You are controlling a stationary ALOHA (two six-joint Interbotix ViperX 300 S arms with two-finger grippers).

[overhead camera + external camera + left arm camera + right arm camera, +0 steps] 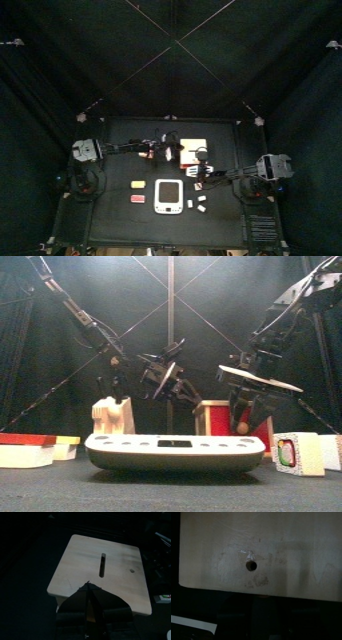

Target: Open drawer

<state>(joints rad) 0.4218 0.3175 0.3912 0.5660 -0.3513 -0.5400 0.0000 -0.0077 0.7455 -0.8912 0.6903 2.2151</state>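
Light-tan box (193, 144) sits a little back of the tabletop (120, 215) centre in the top view, between the two arms; its drawer (214, 416) shows in the front view as a reddish-orange panel with pale edges behind the white device (174, 452). Can't tell from these views how far the drawer is slid out. Left end effector (89, 587) hangs over the box top, jaws pressed together to a point, gripping nothing, tip over the near edge just short of a dark slot (102, 564) in the wood; small round hole (132, 571) off to one side of the slot. Right end effector (205, 168) is close to the box on the right side; its wrist view is filled by a tan wooden face with a small dark hole (251, 565), jaws not readable there, so can't tell if open or gripping. White device with grey screen lies at tabletop front centre. Red block (24, 440) and yellow block (66, 442) at front left, small white pieces (301, 451) at front right, pale tan piece (111, 416) behind the device on the left.
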